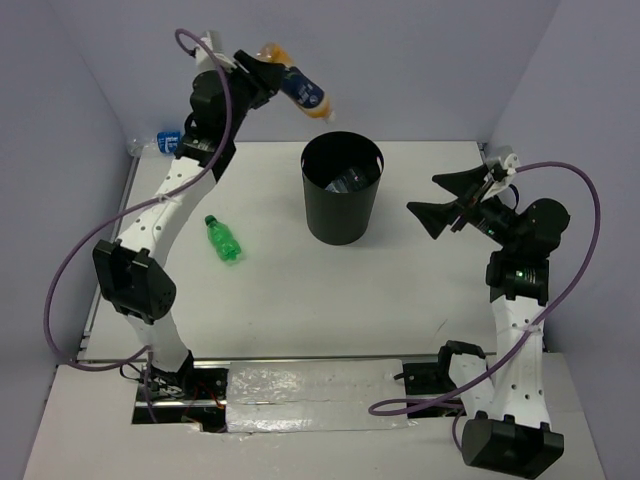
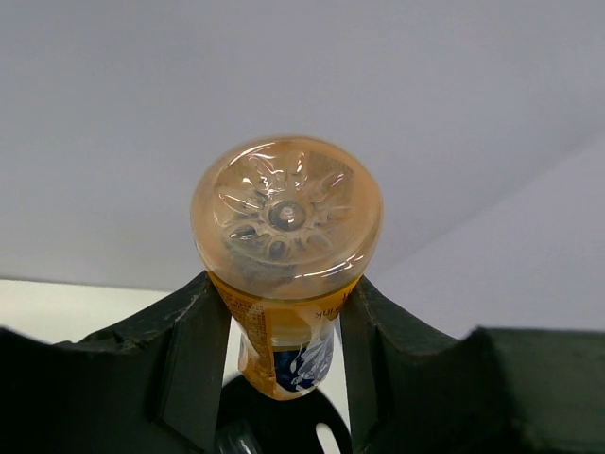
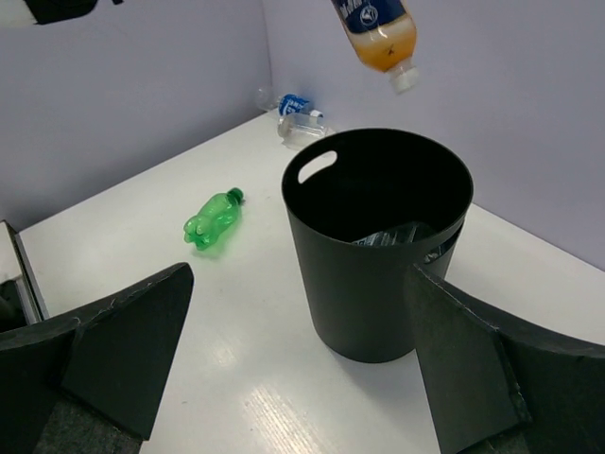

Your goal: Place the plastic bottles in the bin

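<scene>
Left gripper (image 1: pixel 268 72) clamped the orange bottle (image 1: pixel 303 90), cap hanging past its fingers above the smooth black bin (image 1: pixel 318 205). Only its wrist view showed the ribbed clear base. Right gripper (image 1: pixel 422 195) gaped empty, bin just ahead.

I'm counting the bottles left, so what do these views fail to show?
Bin contents: something clear in the dark inside, top and right wrist views; the wall hides how many.
Blue-labelled bottle, far left corner: small in both views, partly behind the left arm from above.
Orange bottle: left wrist shows mainly its base; right wrist view's top edge crops it.
</scene>
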You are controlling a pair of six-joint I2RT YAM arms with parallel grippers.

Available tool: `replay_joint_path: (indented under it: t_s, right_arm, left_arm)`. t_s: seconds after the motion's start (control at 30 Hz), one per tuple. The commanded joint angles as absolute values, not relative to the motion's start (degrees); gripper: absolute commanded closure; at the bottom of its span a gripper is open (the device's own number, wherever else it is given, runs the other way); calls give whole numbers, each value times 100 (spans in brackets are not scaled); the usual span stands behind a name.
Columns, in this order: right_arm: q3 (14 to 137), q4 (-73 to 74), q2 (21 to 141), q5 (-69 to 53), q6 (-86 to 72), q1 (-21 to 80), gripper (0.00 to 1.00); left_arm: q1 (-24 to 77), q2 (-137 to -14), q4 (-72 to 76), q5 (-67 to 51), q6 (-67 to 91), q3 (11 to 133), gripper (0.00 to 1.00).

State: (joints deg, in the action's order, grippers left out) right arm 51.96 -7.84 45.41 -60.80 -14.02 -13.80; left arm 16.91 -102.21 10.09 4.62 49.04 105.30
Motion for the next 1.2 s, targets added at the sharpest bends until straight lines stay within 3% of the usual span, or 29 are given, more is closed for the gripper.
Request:
replay_joint_path:
  t_s: [0.0,0.27,0.33,0.37,0.43,0.47,0.6,0.7,0.77,0.93,1.17]
  right_arm:
    - [5133,-1116,4421,-6161,-1494,-1450,0]
    - [5106,-1213,4280,-6258,-1635,-1529,0]
    - [5106,-1230,4263,-6275,-1661,-1547,0]
    - [5106,-1230,4254,-6275,-1670,-1538,0]
    - [5106,-1222,4219,-6293,-1661,-1555,0]
    - [5089,-1222,4219,-6302,-1644,-1556,0]
    - [5019,-1362,4315,-6302,-1662,-1285,0]
    - [5422,-197,4535,-5812,-569,-644,0]
    - [5772,567,4762,-5059,-64,339,0]
    - [6641,1317,5500,-3825,904,2063,0]
    - [8286,2451,8045,-2041,1503,4296,0]
  left_arm:
    - [2266,-9818,704,641,3816,10688,97]
    - [3277,-9369,89,1476,2409,10292,95]
    - [3427,-9395,18,1555,2251,10274,85]
    - [3471,-9413,-217,1651,2163,10292,79]
    - [3542,-9448,-342,1652,2110,10327,51]
    - [3559,-9474,-482,1618,2083,10379,30]
    - [3577,-9475,-895,1407,2030,10616,1]
    - [3577,-9326,-1133,1275,1969,10670,1]
    - [3577,-9072,-1204,1266,1943,10574,1]
    - [3542,-8272,-1432,1107,1653,9924,1]
    - [3349,-5999,-1302,1984,1486,7974,0]
